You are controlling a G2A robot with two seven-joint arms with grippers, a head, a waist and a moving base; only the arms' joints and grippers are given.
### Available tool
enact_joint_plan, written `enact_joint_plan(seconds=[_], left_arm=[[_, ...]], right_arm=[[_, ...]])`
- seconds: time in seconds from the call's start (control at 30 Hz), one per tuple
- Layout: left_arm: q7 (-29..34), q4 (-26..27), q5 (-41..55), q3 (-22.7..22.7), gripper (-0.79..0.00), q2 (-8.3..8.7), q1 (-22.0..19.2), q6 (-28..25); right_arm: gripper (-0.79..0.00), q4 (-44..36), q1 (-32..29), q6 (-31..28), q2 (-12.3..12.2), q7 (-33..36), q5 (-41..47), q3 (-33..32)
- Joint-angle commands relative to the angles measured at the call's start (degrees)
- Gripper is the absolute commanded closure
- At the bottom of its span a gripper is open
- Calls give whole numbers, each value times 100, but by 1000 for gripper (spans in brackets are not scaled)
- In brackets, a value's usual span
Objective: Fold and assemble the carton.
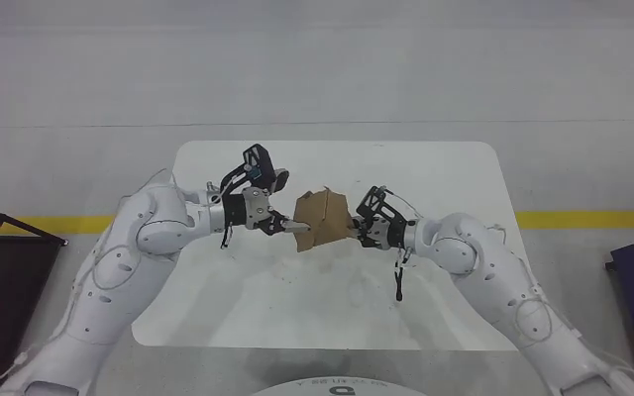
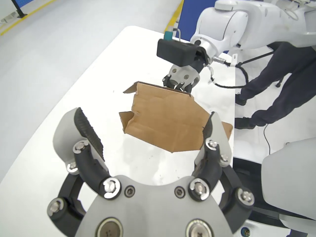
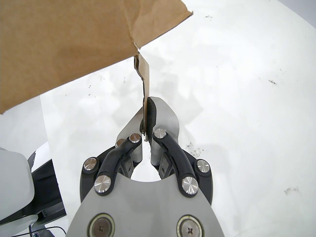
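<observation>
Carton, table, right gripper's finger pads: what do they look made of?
Carton: brown kraft cardboard, matte; frayed, layered cut edges suggest thin corrugated board. Table: white, smooth, faint sheen, dark scuffs; likely laminate or painted board. Pads of the right gripper: black, textured, probably rubber, on brushed metal fingers.

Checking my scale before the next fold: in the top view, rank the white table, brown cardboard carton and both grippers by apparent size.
Largest: white table.
Next: brown cardboard carton.
Smallest: left gripper and right gripper. They look too alike to rank, and both look smaller than the carton.
</observation>
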State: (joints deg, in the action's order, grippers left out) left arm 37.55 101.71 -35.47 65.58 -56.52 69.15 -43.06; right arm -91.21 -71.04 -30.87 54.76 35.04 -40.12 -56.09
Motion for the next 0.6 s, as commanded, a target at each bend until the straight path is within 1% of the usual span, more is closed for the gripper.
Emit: enact_joint_plan(seconds=[0.0, 0.2, 0.47, 0.57], left_arm=[[10, -80, 2, -135, -785, -20, -104, -47], [72, -220, 16, -383, -785, -46, -280, -258], [38, -325, -153, -589, -785, -72, -377, -187], [-10, -308, -243, -664, -785, -81, -376, -166]], right_arm=[[0, -6, -18, -9, -5, 3, 16, -28], [0, -22, -46, -5, -9, 87, 143, -87], [0, -105, -67, -29, 0, 135, 163, -73], [0, -77, -82, -85, 6, 164, 339, -73]])
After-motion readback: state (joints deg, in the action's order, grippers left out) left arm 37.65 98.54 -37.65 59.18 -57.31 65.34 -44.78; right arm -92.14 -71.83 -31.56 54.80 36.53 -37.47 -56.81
